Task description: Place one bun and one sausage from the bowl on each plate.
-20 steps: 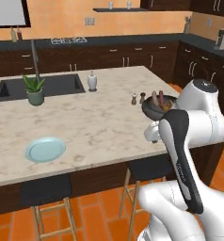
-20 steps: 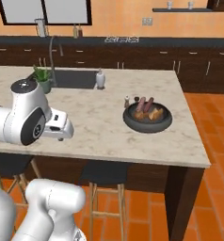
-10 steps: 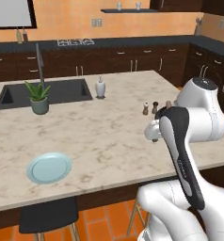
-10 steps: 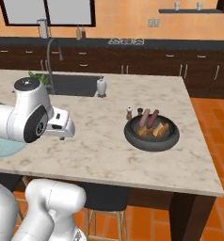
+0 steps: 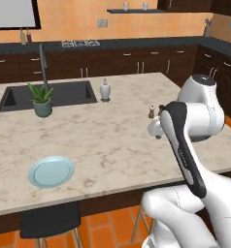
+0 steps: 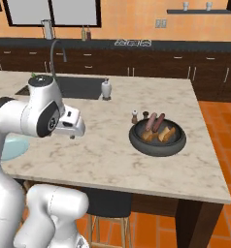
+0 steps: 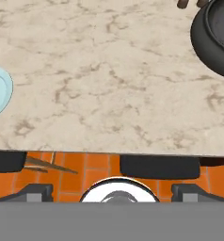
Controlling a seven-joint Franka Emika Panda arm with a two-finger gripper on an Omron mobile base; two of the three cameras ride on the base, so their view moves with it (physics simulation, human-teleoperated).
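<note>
Rolling closer, the base has brought the wide dark bowl (image 6: pixel 157 137) of buns (image 6: pixel 167 134) and sausages (image 6: pixel 158 122) nearer on the marble bench (image 6: pixel 107 150), pale blue plate (image 5: pixel 51 171) left, claw (image 6: pixel 72 136) spread apart, nothing picked yet.

A marble island counter (image 6: pixel 112 155) carried everything. The dark bowl (image 6: pixel 157 141) sat on it, a small shaker (image 6: pixel 134 116) just beside the bowl. A soap dispenser (image 6: pixel 106 89) stood farther back; the pale blue plate (image 5: pixel 51 171) lay well apart from the bowl, near the front edge.
</note>
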